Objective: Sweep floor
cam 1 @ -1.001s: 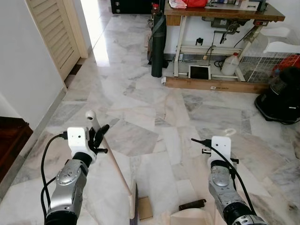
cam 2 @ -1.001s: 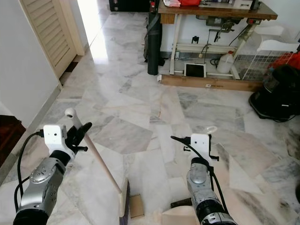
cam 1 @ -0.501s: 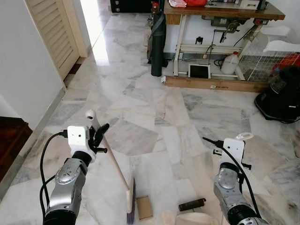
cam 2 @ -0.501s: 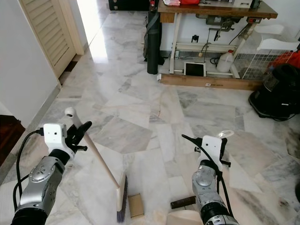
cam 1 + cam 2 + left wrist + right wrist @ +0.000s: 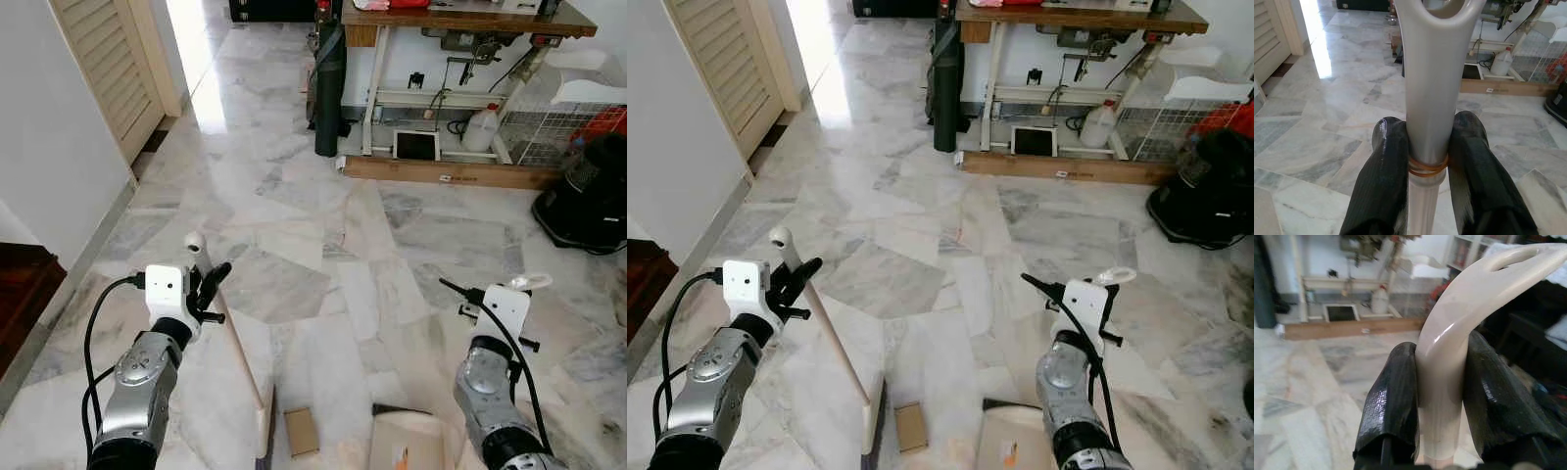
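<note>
On the marble floor (image 5: 294,206) low in the head views, left to right: left gripper (image 5: 208,291) clenched around the cream broom handle (image 5: 230,338), its two black fingers (image 5: 1382,191) pressed to either side of the shaft just above a rubber band in the left wrist view. Handle slants down toward the robot's right to the broom head (image 5: 265,436), which stands at the bottom edge of the view. Just beside the head, on its right, lies a small brown cardboard piece (image 5: 301,432), flat on the floor, apart from the bristles as far as can be told. Next right is the cream dustpan (image 5: 409,441), pan open face up, a small orange speck on its surface; a dark strip shows along its far rim, cannot tell whether it lies in the pan or on the floor behind. Right gripper (image 5: 509,294) grips the looped dustpan handle (image 5: 1459,347), black fingers (image 5: 1393,396) tight on both sides of it.

Far side of the room: louvred door (image 5: 108,59) at left, dark rolled bundle (image 5: 330,88) standing by a wooden work table (image 5: 460,20), plastic jug (image 5: 480,129) under the table, wooden plank (image 5: 441,174) on the floor before it, wire basket (image 5: 568,122) with red items inside, black vacuum-like appliance (image 5: 588,196) at right.
</note>
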{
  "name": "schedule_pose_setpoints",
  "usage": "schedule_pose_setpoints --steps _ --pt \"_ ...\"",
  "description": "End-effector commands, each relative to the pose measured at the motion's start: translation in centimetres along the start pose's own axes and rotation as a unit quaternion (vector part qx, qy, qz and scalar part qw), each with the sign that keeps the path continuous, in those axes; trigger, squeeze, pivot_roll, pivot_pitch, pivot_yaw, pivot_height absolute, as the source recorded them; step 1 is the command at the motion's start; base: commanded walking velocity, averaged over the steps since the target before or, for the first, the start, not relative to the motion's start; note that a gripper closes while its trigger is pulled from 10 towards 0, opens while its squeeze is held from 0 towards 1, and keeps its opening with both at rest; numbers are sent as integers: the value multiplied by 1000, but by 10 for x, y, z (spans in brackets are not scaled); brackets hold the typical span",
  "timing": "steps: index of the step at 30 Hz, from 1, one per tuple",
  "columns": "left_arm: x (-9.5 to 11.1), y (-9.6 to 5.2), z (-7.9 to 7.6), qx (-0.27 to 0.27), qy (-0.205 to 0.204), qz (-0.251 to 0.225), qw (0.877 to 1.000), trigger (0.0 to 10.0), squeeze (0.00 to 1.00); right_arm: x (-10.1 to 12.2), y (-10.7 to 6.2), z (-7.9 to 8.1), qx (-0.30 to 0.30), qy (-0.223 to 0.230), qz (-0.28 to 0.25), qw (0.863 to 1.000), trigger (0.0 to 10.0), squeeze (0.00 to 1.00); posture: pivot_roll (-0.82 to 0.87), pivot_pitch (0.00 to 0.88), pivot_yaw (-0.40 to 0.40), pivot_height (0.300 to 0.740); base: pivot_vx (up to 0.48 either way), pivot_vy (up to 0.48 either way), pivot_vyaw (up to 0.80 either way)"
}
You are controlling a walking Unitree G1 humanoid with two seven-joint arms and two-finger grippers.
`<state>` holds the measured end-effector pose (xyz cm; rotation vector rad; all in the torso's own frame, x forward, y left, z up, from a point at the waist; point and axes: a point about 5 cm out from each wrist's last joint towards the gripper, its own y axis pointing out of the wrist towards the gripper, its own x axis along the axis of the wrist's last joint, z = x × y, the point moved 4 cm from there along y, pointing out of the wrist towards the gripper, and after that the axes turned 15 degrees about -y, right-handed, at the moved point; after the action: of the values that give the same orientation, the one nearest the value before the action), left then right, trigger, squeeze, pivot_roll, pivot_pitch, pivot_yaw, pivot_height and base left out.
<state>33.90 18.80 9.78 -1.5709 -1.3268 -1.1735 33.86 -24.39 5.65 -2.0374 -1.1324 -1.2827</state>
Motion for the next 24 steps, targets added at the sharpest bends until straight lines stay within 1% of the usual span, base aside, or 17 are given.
schedule_pose_setpoints --steps 1,2,4,6,7,13,22,24 --pt "3 2 -3 -8 3 -8 1000 10000 0 8 4 1 6 9 -14 1000 10000 0 58 71 -13 740 0 0 0" --pt "3 2 -3 -8 3 -8 1000 10000 0 9 4 2 9 10 -16 1000 10000 0 58 71 -13 740 0 0 0" --pt "3 1 -4 -10 4 -7 1000 10000 0 14 3 11 36 22 -21 999 10000 0 56 72 -14 740 0 0 0" --pt "2 0 -5 -10 4 -7 1000 10000 0 15 2 16 49 25 -24 998 10000 0 56 72 -14 740 0 0 0" --pt "1 0 -5 -11 4 -5 1000 10000 0 16 -1 22 64 28 -27 997 10000 0 58 73 -15 740 0 0 0" --pt "0 -1 -6 -15 7 -2 1000 10000 0 10 -10 37 108 17 -22 994 10000 0 61 75 -15 740 0 0 0" --pt "-1 -2 -6 -18 8 3 1000 10000 0 10 -9 36 112 9 -23 993 10000 0 66 79 -16 740 0 0 0" --pt "-3 -2 -8 -21 6 5 1000 10000 0 16 -5 34 109 10 -37 993 10000 0 66 79 -16 740 0 0 0"
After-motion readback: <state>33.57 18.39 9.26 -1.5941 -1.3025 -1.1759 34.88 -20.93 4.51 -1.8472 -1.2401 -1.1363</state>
